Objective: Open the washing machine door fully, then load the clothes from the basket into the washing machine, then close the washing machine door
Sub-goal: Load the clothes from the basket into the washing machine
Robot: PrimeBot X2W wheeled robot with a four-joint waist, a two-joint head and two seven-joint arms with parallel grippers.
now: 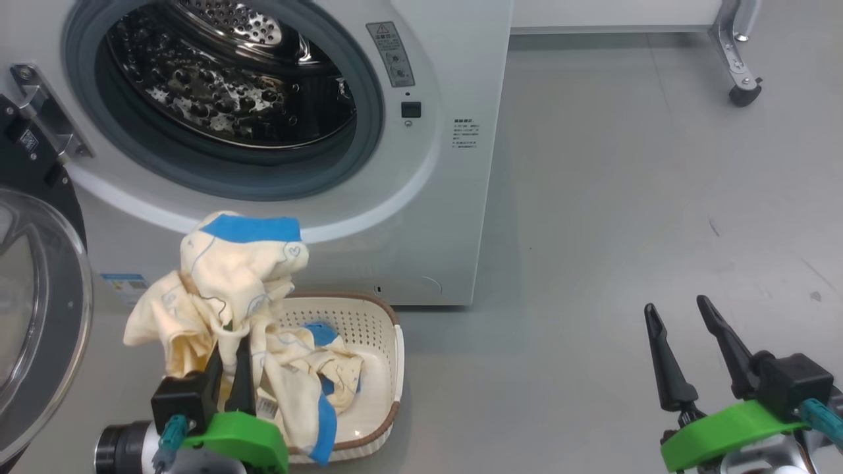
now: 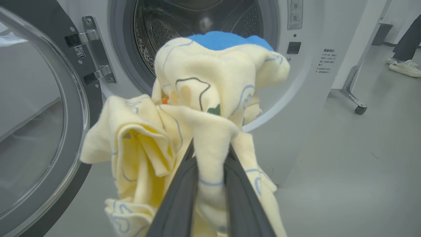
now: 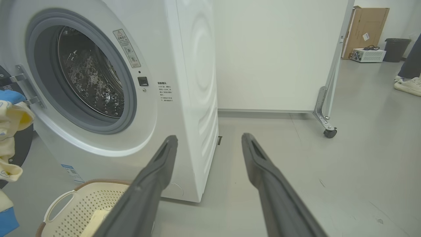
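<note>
Left hand (image 1: pixel 229 349) pinches cream-yellow, blue-trimmed fabric clothes (image 1: pixel 237 263) over the perforated cream plastic basket (image 1: pixel 379 316); right hand (image 1: pixel 676 303) spread. White front-loading washing machine (image 1: pixel 454 217) carries an unreadable warning sticker (image 1: pixel 390 54); smooth grey floor (image 1: pixel 625 197).

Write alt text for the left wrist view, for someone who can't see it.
The left gripper is shut on a bunch of cream-yellow and blue clothes, held up in front of the washing machine. The washing machine door stands open at the left.

One washing machine (image 1: pixel 428 197), one washing machine door (image 1: pixel 39 309), one basket (image 1: pixel 388 368). Clothes (image 1: pixel 237 276): bunched, garment count unclear. Two grippers, left gripper (image 1: pixel 227 359) and right gripper (image 1: pixel 676 304), two fingers (image 1: pixel 665 368) each. One caster wheel (image 1: pixel 744 95), upper right of frame.
</note>
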